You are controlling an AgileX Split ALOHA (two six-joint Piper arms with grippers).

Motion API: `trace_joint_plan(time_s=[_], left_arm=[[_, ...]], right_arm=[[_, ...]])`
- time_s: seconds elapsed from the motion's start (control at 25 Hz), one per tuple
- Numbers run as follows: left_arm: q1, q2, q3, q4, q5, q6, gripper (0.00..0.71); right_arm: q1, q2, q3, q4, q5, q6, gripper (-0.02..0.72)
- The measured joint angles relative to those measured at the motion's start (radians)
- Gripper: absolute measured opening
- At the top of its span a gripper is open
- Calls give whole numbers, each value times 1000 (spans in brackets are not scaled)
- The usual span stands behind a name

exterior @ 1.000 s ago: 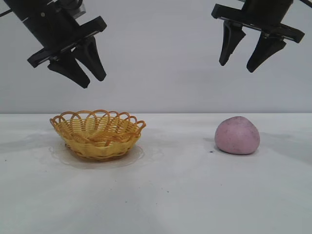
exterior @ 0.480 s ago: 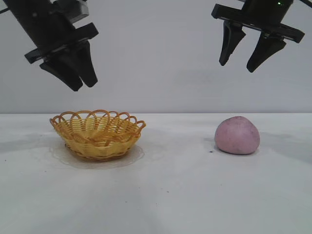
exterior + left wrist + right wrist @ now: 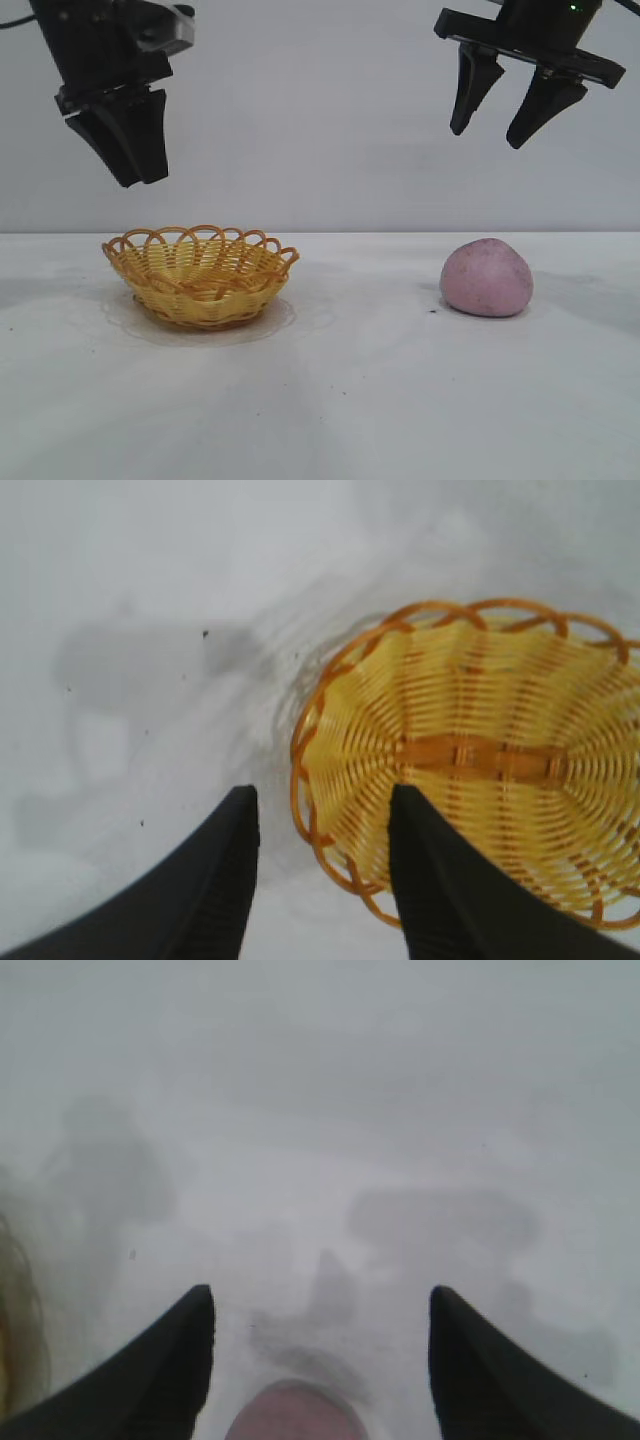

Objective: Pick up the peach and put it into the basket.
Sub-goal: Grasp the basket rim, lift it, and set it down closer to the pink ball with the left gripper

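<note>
Peach (image 3: 487,278) sitting on the white surface (image 3: 360,400) well right of the basket (image 3: 200,274), right gripper (image 3: 508,135) high above the peach, spread wide and empty, left gripper (image 3: 128,172) above the basket's left edge, parted, empty

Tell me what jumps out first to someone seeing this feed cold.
The yellow basket stands empty at the table's left, and the pink peach sits alone at the right, well apart from it. Both arms hang high above: the left gripper over the basket's left edge and the right gripper over the peach, each open and holding nothing.
</note>
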Motion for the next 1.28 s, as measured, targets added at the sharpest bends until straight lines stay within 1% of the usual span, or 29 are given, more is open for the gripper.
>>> trace_joint_plan(time_s=[0.12, 0.28, 0.36, 0.56, 0.88, 0.92, 0.96, 1.0, 1.04, 1.08, 1.16, 1.28], left_arm=[[0, 52, -78, 12, 75, -5, 302], [-2, 108, -150, 14, 118, -20, 302], [-11, 134, -177, 18, 138, -24, 302], [-47, 194, -223, 92, 158, -24, 302], [-51, 259, -241, 105, 154, -27, 302], [-51, 265, -243, 105, 154, -29, 231], [-51, 270, -243, 103, 154, -29, 182], [-51, 272, -245, 99, 156, -29, 118], [-51, 271, -248, 93, 160, -29, 76], [-51, 271, -249, 93, 160, -29, 54], [-51, 271, -253, 91, 165, -47, 66], [-51, 271, -270, 91, 189, -152, 66]], right_arm=[[0, 5, 0, 0, 0, 0, 447], [0, 5, 0, 0, 8, 0, 447], [0, 5, 0, 0, 10, 0, 447], [0, 5, 0, 0, 12, 0, 447], [0, 5, 0, 0, 16, 0, 447], [0, 5, 0, 0, 16, 0, 447], [0, 5, 0, 0, 16, 0, 447], [0, 5, 0, -2, 18, 0, 447], [0, 5, 0, -2, 18, 0, 447], [0, 5, 0, -2, 18, 0, 447], [0, 5, 0, -4, 18, 0, 447], [0, 5, 0, -4, 19, 0, 447]])
